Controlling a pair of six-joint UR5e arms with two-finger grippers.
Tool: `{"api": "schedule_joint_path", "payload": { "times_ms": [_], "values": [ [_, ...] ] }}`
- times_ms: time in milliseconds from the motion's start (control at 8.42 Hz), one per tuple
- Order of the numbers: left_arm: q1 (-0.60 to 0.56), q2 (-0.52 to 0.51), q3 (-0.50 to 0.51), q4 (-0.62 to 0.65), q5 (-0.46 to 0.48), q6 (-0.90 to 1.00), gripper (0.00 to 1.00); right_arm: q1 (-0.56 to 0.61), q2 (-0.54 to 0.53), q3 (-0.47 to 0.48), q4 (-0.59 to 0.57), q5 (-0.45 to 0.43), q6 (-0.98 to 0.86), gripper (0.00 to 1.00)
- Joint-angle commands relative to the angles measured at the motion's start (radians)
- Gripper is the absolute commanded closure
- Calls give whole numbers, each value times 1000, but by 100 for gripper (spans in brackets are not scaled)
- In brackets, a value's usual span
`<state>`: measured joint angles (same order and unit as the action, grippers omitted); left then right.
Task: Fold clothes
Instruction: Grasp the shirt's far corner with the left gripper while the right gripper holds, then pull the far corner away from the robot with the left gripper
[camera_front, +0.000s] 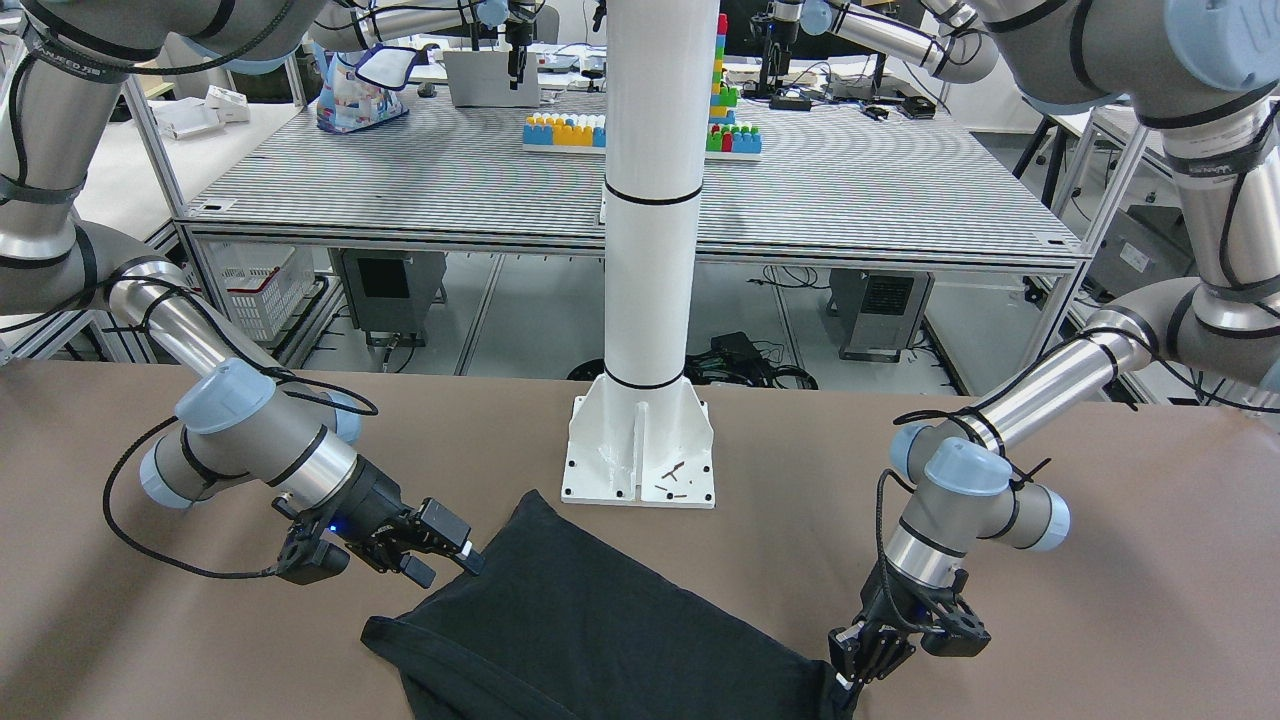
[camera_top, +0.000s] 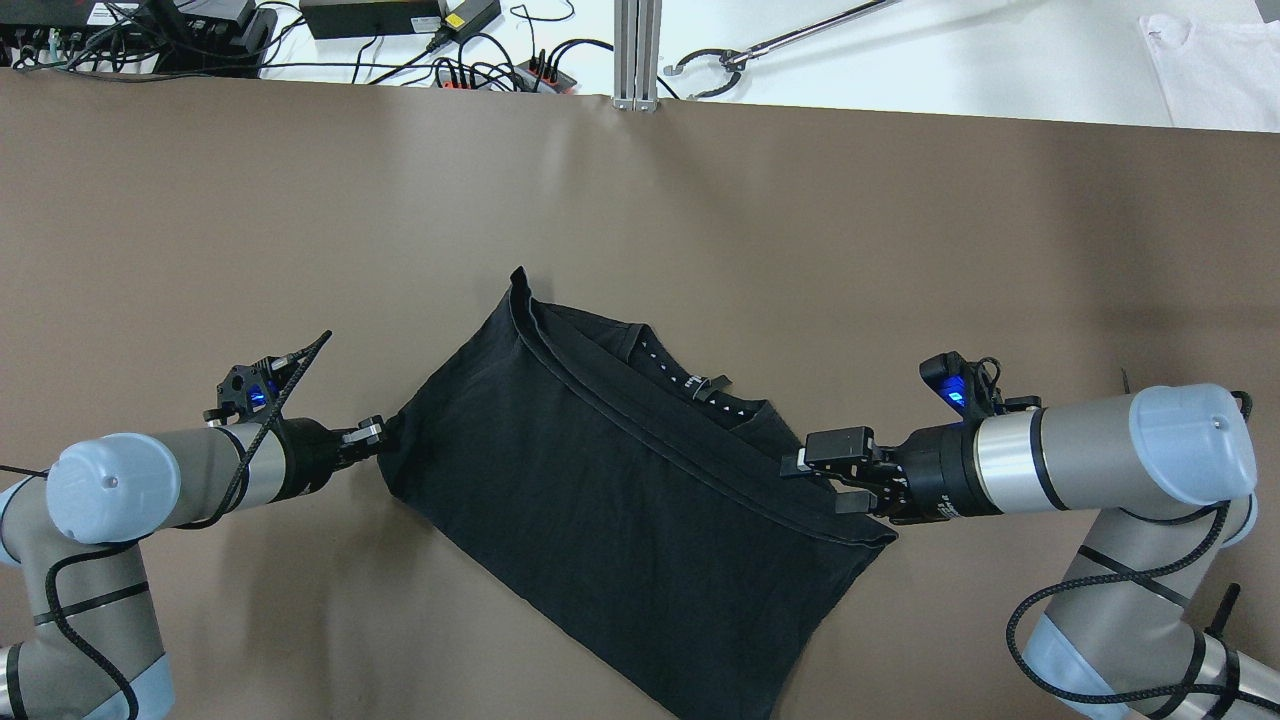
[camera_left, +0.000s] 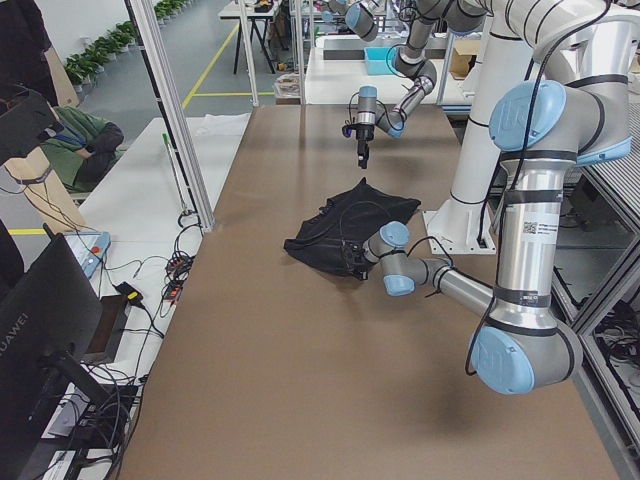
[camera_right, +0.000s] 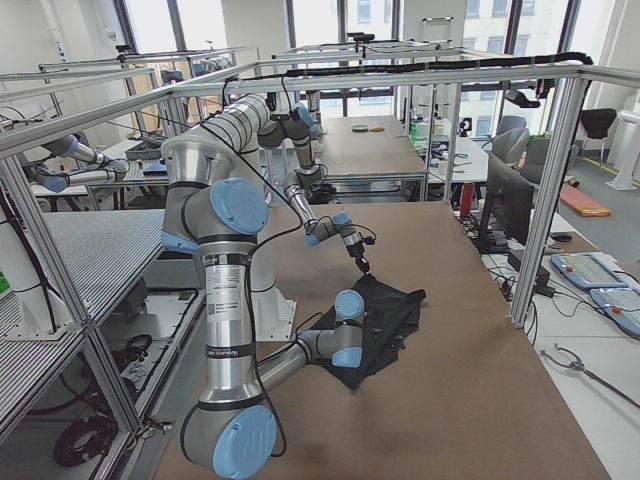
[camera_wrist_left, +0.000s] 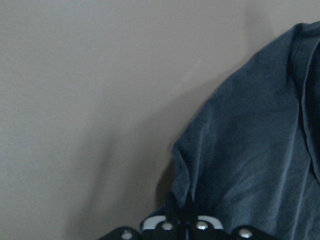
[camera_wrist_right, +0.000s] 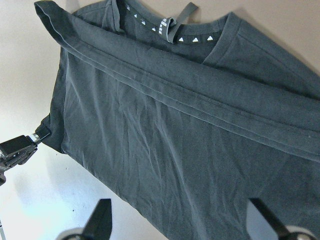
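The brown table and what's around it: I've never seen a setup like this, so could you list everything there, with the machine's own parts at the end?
black garment: one, black, lying aslant mid-table, hem folded up near the collar.
table: one, brown top, under the garment and both arms.
pillar: one, white, bolted on the table between the two arms.
toy blocks: several, blue, yellow, white, red and green, on the striped bench behind the pillar.
left gripper: one, black, shut on one end of the garment.
right gripper: one, black, open, at the garment's opposite end.
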<state>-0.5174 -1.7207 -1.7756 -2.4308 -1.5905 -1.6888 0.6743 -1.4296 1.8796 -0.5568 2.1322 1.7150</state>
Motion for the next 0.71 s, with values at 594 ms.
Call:
{"api": "schedule_joint_path", "payload": {
  "times_ms": [594],
  "values": [
    [-137,-228,269,30,0,35,100,-1,0,1,0,0,0,5]
  ]
}}
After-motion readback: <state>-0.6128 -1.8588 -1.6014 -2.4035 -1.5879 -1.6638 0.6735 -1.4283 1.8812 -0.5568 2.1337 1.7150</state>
